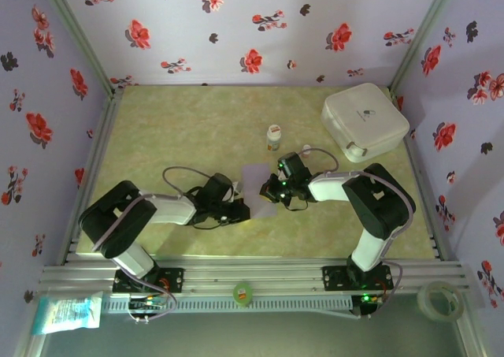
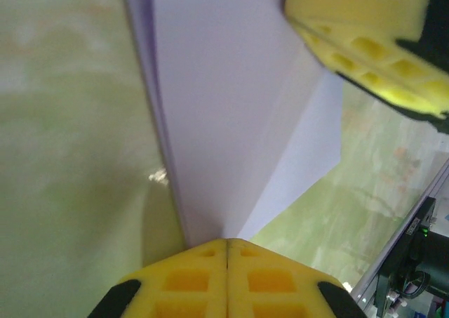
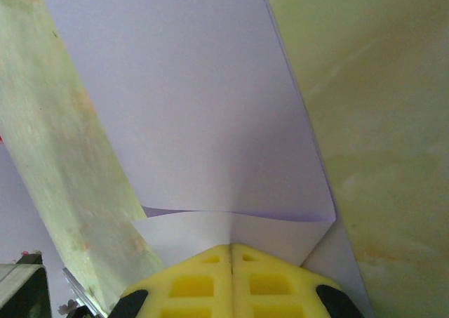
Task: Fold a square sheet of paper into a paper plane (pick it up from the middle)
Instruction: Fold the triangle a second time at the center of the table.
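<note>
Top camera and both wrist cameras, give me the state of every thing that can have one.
square sheet of paper, partly folded, layers overlapping, pressed down by both grippers.
left gripper, shut, on the paper's edge.
right gripper, shut, on a folded edge of the paper.
white box, lid closed.
small bottle, upright.

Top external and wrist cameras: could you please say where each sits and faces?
Top external: above, behind the bases, looking down on the table; left arm and right arm show.
Left wrist: on its arm, facing the lilac paper under the left hand.
Right wrist: on its arm, facing that paper under the right hand.
Wrist views share the paper.
</note>
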Robot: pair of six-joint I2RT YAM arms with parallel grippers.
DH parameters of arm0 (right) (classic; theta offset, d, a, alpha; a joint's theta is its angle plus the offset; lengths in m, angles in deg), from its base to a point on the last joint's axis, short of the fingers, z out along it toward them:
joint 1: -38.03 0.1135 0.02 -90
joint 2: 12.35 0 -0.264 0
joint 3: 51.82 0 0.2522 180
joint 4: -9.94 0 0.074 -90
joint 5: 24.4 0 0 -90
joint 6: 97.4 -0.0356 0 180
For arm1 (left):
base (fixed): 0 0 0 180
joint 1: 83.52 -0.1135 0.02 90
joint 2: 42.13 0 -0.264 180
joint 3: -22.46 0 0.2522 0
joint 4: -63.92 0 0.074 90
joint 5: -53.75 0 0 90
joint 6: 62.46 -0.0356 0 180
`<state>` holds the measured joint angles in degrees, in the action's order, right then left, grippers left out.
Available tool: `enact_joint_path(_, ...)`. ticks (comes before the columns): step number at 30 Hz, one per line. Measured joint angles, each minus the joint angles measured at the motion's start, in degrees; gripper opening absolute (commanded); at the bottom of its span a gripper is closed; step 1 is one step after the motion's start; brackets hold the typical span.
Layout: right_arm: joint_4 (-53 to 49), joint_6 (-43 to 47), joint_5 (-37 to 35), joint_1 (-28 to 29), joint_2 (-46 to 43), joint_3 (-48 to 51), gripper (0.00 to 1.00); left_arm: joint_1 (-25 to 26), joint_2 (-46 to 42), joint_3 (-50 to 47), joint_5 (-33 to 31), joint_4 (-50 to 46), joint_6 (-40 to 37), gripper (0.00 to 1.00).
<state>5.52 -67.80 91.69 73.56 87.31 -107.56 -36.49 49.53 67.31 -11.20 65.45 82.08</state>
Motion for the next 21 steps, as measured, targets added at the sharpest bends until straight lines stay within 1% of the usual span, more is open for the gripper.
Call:
enact_joint_path(4, 0.0, 0.0, 0.0, 0.0, 0.0, 0.0, 0.00, -0.1, -5.2, -1.3, -0.1, -2.5, 0.4, 0.04)
enact_joint_path(7, 0.0, 0.0, 0.0, 0.0, 0.0, 0.0, 0.00, -0.9, -9.2, -0.8, 0.0, -2.5, 0.4, 0.03)
enact_joint_path(9, 0.0, 0.0, 0.0, 0.0, 0.0, 0.0, 0.00, -1.6, -9.6, 0.6, 0.1, -2.4, 0.4, 0.03)
enact_joint_path(11, 0.0, 0.0, 0.0, 0.0, 0.0, 0.0, 0.00, -2.1, -8.5, 2.6, 0.3, -2.5, 0.2, 0.02)
enact_joint_path(16, 0.0, 0.0, 0.0, 0.0, 0.0, 0.0, 0.00, -2.4, -1.4, 8.2, 1.1, -2.1, -0.3, 0.02)
enact_joint_path(21, 0.0, 0.0, -0.1, 0.0, -0.1, 0.0, 0.00, -2.4, 4.6, 10.5, 1.2, -1.9, -0.9, 0.01)
